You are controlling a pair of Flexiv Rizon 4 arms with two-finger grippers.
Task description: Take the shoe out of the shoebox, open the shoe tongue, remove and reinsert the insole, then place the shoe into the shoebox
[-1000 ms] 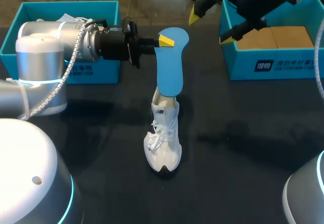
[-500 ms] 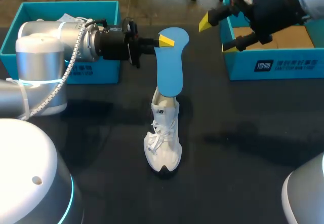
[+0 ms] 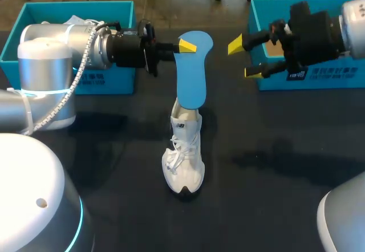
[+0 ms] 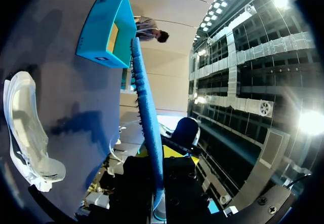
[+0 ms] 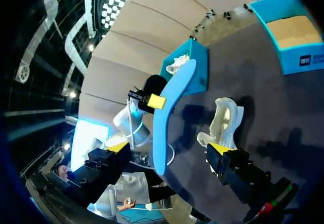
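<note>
The left hand (image 3: 183, 46) is gripping the insole (image 3: 191, 75) by its far end, its long axis pointing toward 6 o'clock at the shoe (image 3: 183, 155).

There are two open-topped shoeboxes: the left teal cardboard shoebox (image 3: 108, 80) and the right teal cardboard shoebox (image 3: 331, 80). Both stand on the single dark bench (image 3: 274, 195). One white lace-up sneaker (image 3: 183, 155) is out on the bench. A second white shoe (image 3: 77, 21), only partly seen, lies in the left shoebox, which makes two shoes. There is one flat blue foam insole (image 3: 192, 75). Two silver robot arms come in, one from each side. That gives two grippers, the left gripper (image 3: 186, 47) and the right gripper (image 3: 246, 58), each with two yellow-tipped fingers.
</note>
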